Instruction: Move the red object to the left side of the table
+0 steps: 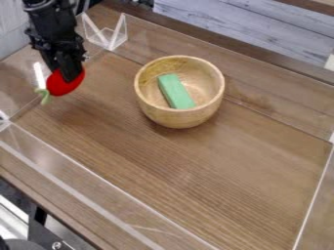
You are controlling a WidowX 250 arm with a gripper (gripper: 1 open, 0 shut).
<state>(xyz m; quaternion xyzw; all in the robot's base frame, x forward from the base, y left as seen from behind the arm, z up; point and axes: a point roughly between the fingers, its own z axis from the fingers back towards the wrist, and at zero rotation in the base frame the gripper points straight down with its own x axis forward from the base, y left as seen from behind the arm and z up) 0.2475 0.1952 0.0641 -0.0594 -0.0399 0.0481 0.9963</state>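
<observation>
The end effector (64, 66) was closed around the red toy (64, 82) — its fingertips hard to make out, the arm cut off above.

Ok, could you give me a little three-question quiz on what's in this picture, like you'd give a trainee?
1. True or false: the green block lies inside the wooden bowl.

2. Multiple choice: what do the robot's jaws have hold of?
a) the bowl
b) the red toy
c) the green block

3. Fill in the blank: in the picture, the red toy is on the ______ side of the bowl.

Key: 1 true; 2 b; 3 left.
</observation>
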